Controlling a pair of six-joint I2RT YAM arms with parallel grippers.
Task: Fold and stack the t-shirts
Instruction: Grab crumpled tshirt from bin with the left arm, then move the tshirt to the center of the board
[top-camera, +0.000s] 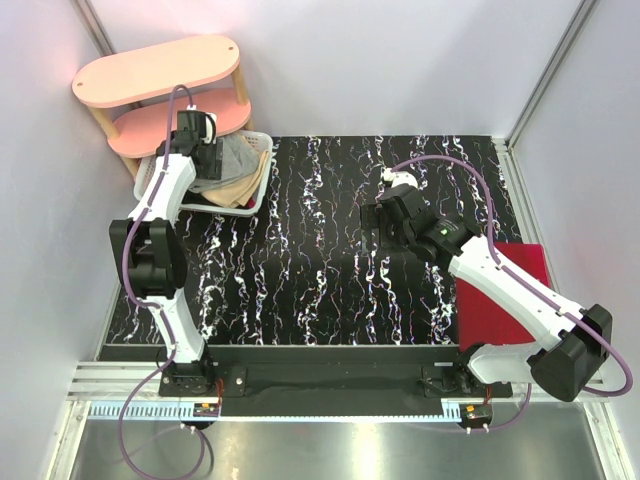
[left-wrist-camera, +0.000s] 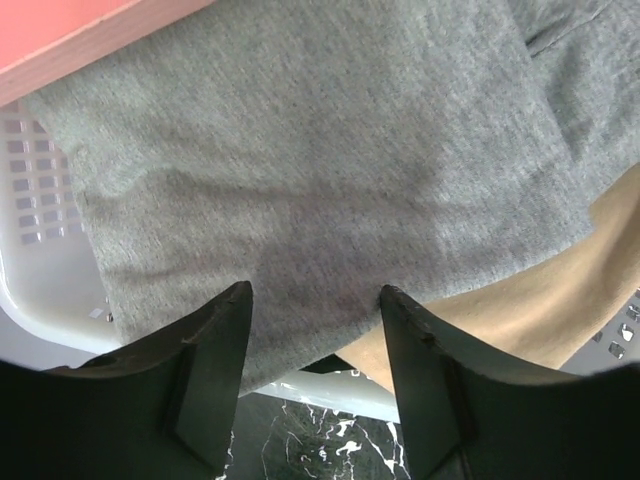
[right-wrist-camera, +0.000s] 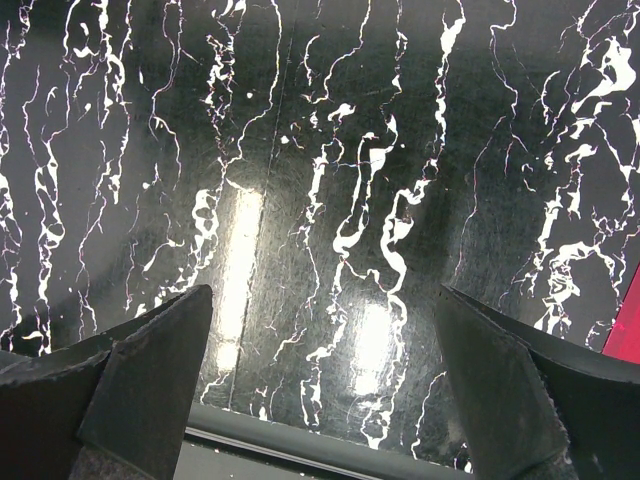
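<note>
Fingers first: left fingers (left-wrist-camera: 205, 380) stand apart, tips low over the grey shirt (left-wrist-camera: 320, 170); I cannot tell whether they touch it. It lies heaped on a tan shirt (left-wrist-camera: 520, 300), both in the white basket (left-wrist-camera: 50, 280) at the far-left corner of the desk (top-camera: 300, 250), beside a pink shelf (top-camera: 160, 65). The right fingers (right-wrist-camera: 140, 370) are spread wide above the black marbled desk, right of centre.
</note>
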